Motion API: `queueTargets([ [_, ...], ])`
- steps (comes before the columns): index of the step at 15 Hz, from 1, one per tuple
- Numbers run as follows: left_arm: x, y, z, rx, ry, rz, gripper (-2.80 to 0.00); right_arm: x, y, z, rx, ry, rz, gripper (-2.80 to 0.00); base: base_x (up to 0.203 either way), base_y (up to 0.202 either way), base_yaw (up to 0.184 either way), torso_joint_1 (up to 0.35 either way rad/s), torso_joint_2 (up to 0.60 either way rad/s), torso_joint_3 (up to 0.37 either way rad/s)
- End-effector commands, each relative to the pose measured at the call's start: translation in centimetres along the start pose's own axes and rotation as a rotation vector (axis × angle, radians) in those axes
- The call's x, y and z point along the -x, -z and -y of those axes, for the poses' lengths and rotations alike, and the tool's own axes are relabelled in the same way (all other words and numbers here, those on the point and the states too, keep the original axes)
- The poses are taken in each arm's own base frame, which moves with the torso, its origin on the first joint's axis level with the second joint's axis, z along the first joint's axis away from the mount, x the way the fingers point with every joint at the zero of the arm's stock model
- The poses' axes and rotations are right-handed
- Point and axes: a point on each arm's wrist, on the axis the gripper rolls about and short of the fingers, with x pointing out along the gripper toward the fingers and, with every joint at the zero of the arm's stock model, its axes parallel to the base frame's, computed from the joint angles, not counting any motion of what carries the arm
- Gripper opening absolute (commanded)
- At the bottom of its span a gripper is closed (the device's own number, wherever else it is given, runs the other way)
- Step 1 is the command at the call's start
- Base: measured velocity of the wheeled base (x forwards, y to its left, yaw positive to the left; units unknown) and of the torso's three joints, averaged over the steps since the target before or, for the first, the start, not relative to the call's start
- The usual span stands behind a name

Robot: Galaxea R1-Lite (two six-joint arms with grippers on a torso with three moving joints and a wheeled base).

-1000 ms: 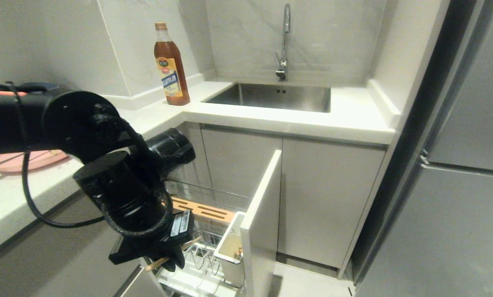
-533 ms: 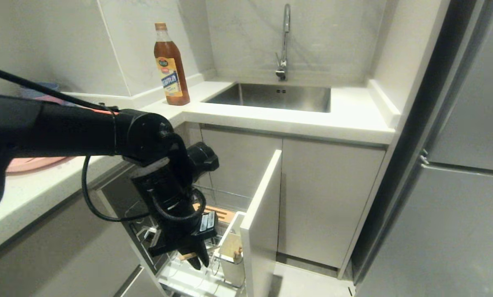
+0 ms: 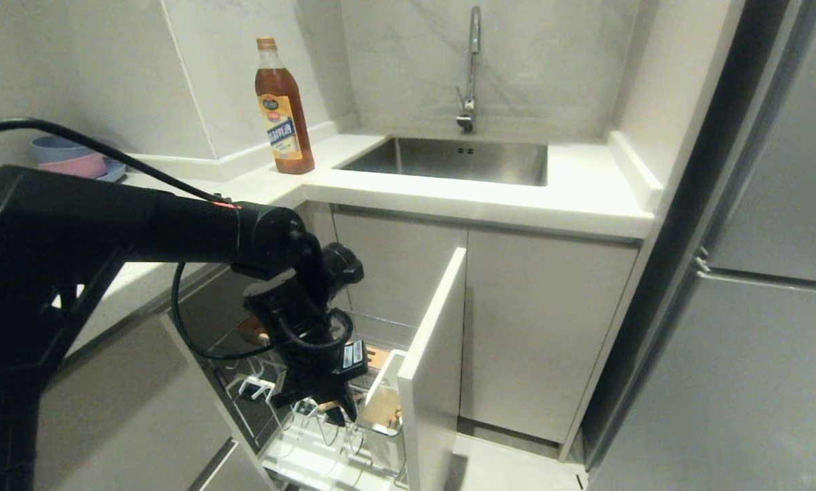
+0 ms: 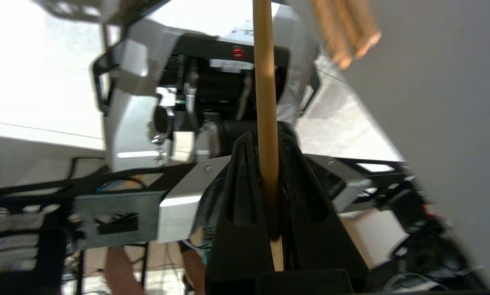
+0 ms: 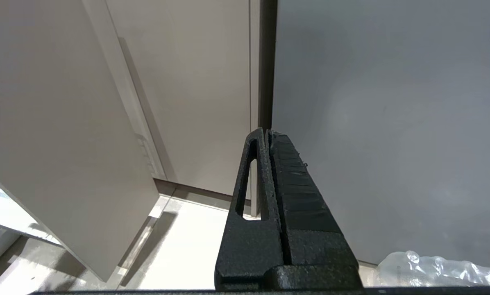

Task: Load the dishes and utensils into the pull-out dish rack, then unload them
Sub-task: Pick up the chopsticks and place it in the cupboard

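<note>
While the pull-out dish rack point(image 3: 326, 450) stands drawn out from under the counter, the left gripper point(image 3: 336, 411) hangs low over it, right above the chrome wire prongs and just beside the white utensil caddy point(image 3: 381, 409). Its jaws are clamped on the chopsticks point(image 4: 265, 102); in the left wrist view the pale wood runs straight out between the two black fingers point(image 4: 237, 184). It looks like one stick from there, though a second could be tucked behind it, hard to say. A blurry bit of wood point(image 4: 343, 32) sits off near the edge of that same view, no idea what it belongs to.

From the head view the black left arm point(image 3: 176, 225) reaches across from the left and bends down into the open rack. The rack's pale front panel point(image 3: 435, 368) stands right next to the caddy, and a sliver of the wooden strip point(image 3: 375, 354) peeks out behind the gripper.

Up on the counter point(image 3: 449, 191) there's a brown bottle point(image 3: 283, 109) beside the sink point(image 3: 456, 160), with the tap point(image 3: 471, 68) behind it. Blue and pink bowls point(image 3: 70, 158) sit stacked far back on the left.

The right gripper point(image 5: 267, 139) is parked off to the side with its fingers pressed together, holding nothing, pointed at a cabinet door point(image 5: 64, 143) and the grey fridge door point(image 5: 392, 123).
</note>
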Motion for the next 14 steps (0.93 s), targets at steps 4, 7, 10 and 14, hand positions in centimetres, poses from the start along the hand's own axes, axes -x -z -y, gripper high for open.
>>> queueTargets([
  [4,-0.4,-0.6,0.1,0.015,0.018,-0.025,-2.80,0.0,0.0,0.0,0.000,0.000,-0.001,-2.80,0.000,0.000,0.000,0.000,0.00,0.000],
  [7,0.2,-0.2,0.0,0.024,0.020,-0.014,-2.80,0.0,0.0,0.0,0.000,0.000,-0.001,-2.80,0.000,0.000,0.000,0.000,0.00,0.000],
  [10,1.2,0.6,-0.1,0.027,0.019,-0.011,-2.80,0.0,0.0,0.0,0.000,0.000,-0.001,-2.80,0.000,0.000,0.000,0.000,0.00,0.000],
  [14,2.5,1.9,-0.2,0.012,0.026,-0.009,-2.80,0.0,0.0,0.0,0.000,0.000,-0.001,-2.80,0.000,0.000,0.000,0.000,0.00,0.000],
])
